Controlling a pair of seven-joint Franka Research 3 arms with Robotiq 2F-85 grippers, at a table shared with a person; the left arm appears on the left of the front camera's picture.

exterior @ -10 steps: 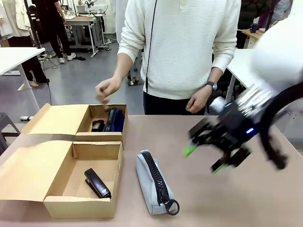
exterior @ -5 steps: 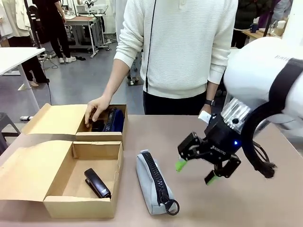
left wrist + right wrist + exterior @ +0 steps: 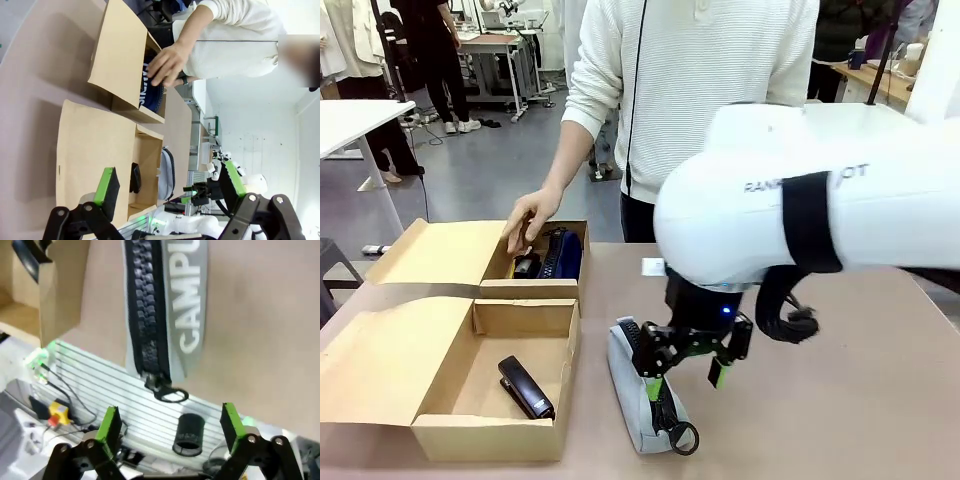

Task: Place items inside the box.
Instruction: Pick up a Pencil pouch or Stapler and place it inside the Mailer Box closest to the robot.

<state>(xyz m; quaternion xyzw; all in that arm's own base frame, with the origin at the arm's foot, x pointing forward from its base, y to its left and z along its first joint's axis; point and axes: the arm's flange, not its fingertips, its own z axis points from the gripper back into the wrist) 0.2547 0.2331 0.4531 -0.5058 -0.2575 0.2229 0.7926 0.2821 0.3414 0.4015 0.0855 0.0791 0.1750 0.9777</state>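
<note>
— Where does the grey zip pouch (image 3: 628, 372) lie?
— On the table, just beside the box (image 3: 525, 305), zip upward.
— And the right gripper (image 3: 685, 380)?
— Over the pouch's zip-pull end, jaws spread wide, empty. The left gripper (image 3: 169, 182) gapes wide too. The person's hand (image 3: 530, 218) reaches into the far compartment by the navy pouch (image 3: 568, 258).

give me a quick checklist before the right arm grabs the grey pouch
1. Right gripper open: ok.
2. Its fingers set across the width of the grey pouch, at the zip-pull end: ok.
3. Pouch zipped shut: ok.
4. Room in the near compartment of the box, beside the black stapler: ok.
5. Person's hand out of the box: not ok, it rests at the far compartment.
6. Left gripper open, off the pouch: ok.
</note>
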